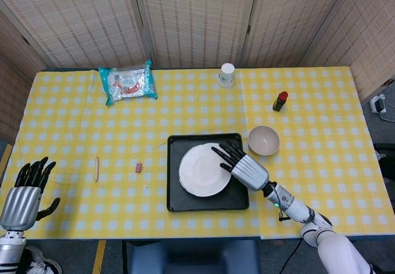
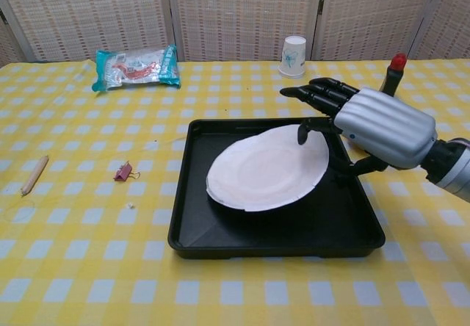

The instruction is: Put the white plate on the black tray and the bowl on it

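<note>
The white plate (image 1: 200,170) lies tilted inside the black tray (image 1: 176,202), its left edge low over the tray floor (image 2: 294,227) and its right edge raised. My right hand (image 1: 241,165) is opening to let go of the plate (image 2: 261,170) at that right edge, fingers (image 2: 317,95) over the rim and thumb under it. The bowl (image 1: 263,141) stands upright on the cloth just right of the tray's far right corner; in the chest view my right hand (image 2: 374,126) hides it. My left hand (image 1: 28,190) hangs off the table's near left corner, fingers apart, holding nothing.
A small dark bottle with a red cap (image 1: 281,100) stands behind the bowl, and a paper cup (image 1: 227,74) is at the far edge. A teal snack packet (image 1: 128,82) lies far left. A wooden stick (image 1: 97,168) and a pink clip (image 1: 139,168) lie left of the tray.
</note>
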You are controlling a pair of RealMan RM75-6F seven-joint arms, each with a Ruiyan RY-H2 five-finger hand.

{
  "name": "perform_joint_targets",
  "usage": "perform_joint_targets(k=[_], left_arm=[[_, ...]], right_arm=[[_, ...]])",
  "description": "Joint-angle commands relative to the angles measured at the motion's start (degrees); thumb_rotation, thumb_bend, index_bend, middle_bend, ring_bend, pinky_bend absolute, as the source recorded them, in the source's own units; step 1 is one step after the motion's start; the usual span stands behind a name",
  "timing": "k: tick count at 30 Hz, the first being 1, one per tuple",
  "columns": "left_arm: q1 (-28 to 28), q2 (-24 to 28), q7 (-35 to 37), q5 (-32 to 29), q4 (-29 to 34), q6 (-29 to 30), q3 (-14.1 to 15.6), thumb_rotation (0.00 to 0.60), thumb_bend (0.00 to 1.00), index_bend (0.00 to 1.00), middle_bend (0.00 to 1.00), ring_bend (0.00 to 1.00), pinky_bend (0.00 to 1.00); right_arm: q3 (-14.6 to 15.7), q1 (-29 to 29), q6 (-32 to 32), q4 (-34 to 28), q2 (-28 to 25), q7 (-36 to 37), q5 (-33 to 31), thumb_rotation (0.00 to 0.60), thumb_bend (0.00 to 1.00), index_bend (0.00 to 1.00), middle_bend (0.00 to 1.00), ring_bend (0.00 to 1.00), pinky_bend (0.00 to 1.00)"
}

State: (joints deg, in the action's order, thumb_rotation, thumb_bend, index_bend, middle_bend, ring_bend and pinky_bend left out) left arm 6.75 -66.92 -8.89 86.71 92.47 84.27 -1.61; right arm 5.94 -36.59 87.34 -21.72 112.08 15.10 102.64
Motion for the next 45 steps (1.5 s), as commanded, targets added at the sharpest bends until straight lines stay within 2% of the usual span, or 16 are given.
perform_joint_targets(k=[1,5,10,13,20,24,28,30,32,37,40,45], left_arm=[[0.05,-0.03,-0.01,0.00,0.00,-0.13,0.03,0.600,0.32,0.00,0.00,0.05,0.04],[0.12,-0.13,-0.14,0.07,-0.06,-0.23,0.05,0.600,0.32,0.00,0.00,0.05,0.04],[0.06,-0.12,-0.08,-0.06,-0.09,-0.08,-0.07,0.600,0.32,0.00,0.00,0.05,0.04],[0.10,-0.14,-0.06,-0.11,-0.12,-0.19,-0.07,0.600,0.32,0.00,0.00,0.05,0.04],[0.19,-0.28,-0.21,0.11,-0.03,-0.29,0.04,0.600,0.32,0.00,0.00,0.05,0.04],[0.12,-0.31,-0.32,0.35,0.05,-0.08,0.11,0.600,0.32,0.00,0.00,0.05,0.04],[0.17,-0.27,-0.11,0.27,-0.02,-0.30,0.15,0.600,0.32,0.00,0.00,0.05,0.04],[0.28,-0.33,-0.10,0.33,-0.06,-0.56,0.23,0.600,0.32,0.00,0.00,0.05,0.04],[0.37,-0.41,-0.20,0.43,-0.05,-0.70,0.30,0.600,0.32,0.00,0.00,0.05,0.04],[0.58,-0.59,-0.38,0.60,0.06,-1.13,0.47,0.600,0.32,0.00,0.00,0.05,0.04],[0.61,-0.68,-0.79,0.34,-0.04,-1.16,0.34,0.600,0.32,0.00,0.00,0.05,0.04],[0.56,-0.55,-0.38,0.07,-0.05,-1.12,0.23,0.600,0.32,0.00,0.00,0.05,0.04]], right_arm=[[-0.15,0.02,-2.60,-5.31,-3.04,-1.27,-1.02,0.600,0.47,0.04,0.00,0.00,0.00],[0.27,-0.14,-5.08,-12.57,-7.28,-2.56,-1.32,0.600,0.43,0.00,0.00,0.00,0.00],[0.94,-0.19,-8.51,-23.72,-14.17,-4.47,-1.88,0.600,0.38,0.00,0.00,0.00,0.00],[1.34,-0.37,-10.74,-30.30,-18.68,-6.09,-2.25,0.600,0.38,0.00,0.00,0.00,0.00],[1.56,-2.58,-21.36,-45.39,-28.43,-10.35,-5.54,0.600,0.34,0.00,0.00,0.00,0.00],[-0.01,-1.99,-20.17,-49.70,-30.96,-13.53,-6.27,0.600,0.34,0.00,0.00,0.00,0.00],[-2.48,0.83,-15.32,-48.17,-31.39,-17.28,-7.86,0.600,0.34,0.01,0.00,0.00,0.00],[-3.56,1.92,-14.60,-45.89,-31.08,-17.44,-9.43,0.600,0.34,0.07,0.00,0.00,0.00],[-4.30,2.47,-15.49,-43.34,-30.62,-17.39,-11.17,0.600,0.34,0.19,0.00,0.00,0.00],[-5.59,2.61,-20.34,-36.19,-28.07,-15.30,-14.90,0.600,0.34,0.33,0.00,0.00,0.00],[-5.65,2.59,-22.15,-31.44,-25.62,-15.27,-15.46,0.600,0.34,0.37,0.00,0.00,0.00],[-5.19,2.83,-23.48,-26.44,-22.59,-12.54,-15.01,0.600,0.34,0.38,0.00,0.00,0.00]])
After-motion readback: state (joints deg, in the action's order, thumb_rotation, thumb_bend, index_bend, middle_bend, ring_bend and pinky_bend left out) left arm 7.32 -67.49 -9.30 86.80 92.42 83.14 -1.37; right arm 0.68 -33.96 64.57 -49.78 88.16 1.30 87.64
